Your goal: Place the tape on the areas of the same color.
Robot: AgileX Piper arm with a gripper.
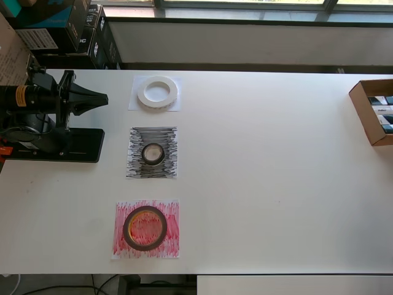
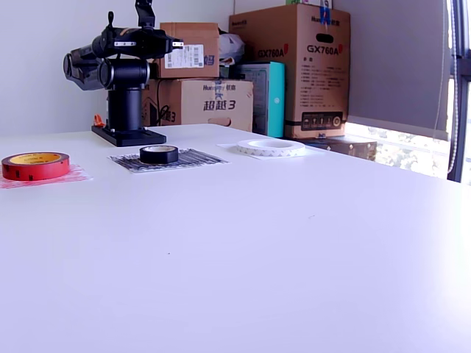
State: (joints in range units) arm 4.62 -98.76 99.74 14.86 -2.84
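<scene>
Tape rolls are lying on matching sheets down the overhead view's left: white roll [image 1: 157,92], black roll [image 1: 153,153], red-brown roll [image 1: 145,228]. Seemingly light and stiff, best pinched across the rim. Gripper [image 1: 101,98], upper left, is looking closed and empty.

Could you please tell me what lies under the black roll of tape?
The black roll of tape sits on the black scribbled sheet, whose edges show all around it. The patch of sheet directly beneath the ring is covered.

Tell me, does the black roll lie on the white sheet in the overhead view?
No. The black roll lies on the black sheet; the white sheet holds the white roll.
</scene>
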